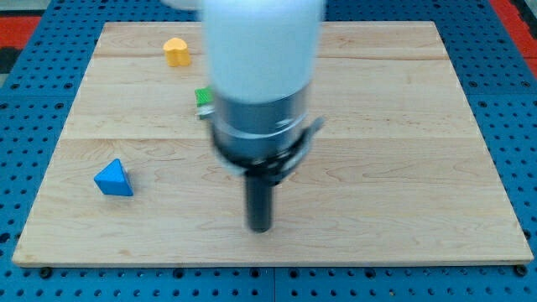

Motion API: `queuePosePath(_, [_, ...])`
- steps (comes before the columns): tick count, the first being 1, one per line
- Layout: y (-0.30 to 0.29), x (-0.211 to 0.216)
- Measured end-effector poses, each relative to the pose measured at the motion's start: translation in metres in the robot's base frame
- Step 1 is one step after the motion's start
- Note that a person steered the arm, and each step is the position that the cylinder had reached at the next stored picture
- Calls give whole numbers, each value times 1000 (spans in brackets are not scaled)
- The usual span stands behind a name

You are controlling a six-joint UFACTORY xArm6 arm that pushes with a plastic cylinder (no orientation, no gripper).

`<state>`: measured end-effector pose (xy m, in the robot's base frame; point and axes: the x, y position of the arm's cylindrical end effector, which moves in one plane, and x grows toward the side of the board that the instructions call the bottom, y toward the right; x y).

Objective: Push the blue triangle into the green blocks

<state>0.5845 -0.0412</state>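
We see a wooden desk (394,126) on a blue perforated base (503,50), shot from above & slightly fwd. Our arm (264,75) comes down from the view's top centre: blurred white body, then a grey/dark collar, then the dark rod. My tip (260,228) sits on the desk near the view's bottom, approx centre, a bit left of mid.

No gripper on this rig, so nothing to call apart or together; the rod end is all there is, and it touches no block.

Blue triangle (113,179) lies at the view's left, lower half of the desk, not far from the left edge. It's well apart from my tip: tip is far to its right and a little lower in the view. Bare wood between them.

Green block (204,98) shows just at the left side of the arm body, upper half of the desk; mostly hidden behind the arm so shape can't be told, and we can't tell if more green pieces sit behind it. It's up & to the right of the blue triangle, well apart from it.

Orange-yellow block (176,51) near the view's top left, above-left of the green one; shape looks roughly hexagonal/cylindrical, not sure
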Motion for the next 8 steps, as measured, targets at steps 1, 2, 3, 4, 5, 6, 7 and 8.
queuePosePath(1, [-79,5])
queuePosePath(2, [-125,1])
queuePosePath(3, [-156,-4])
queuePosePath(4, [-175,-27])
queuePosePath(5, [-174,-47])
queuePosePath(6, [-162,-59])
queuePosePath(7, [-142,-75])
queuePosePath(8, [-128,-92])
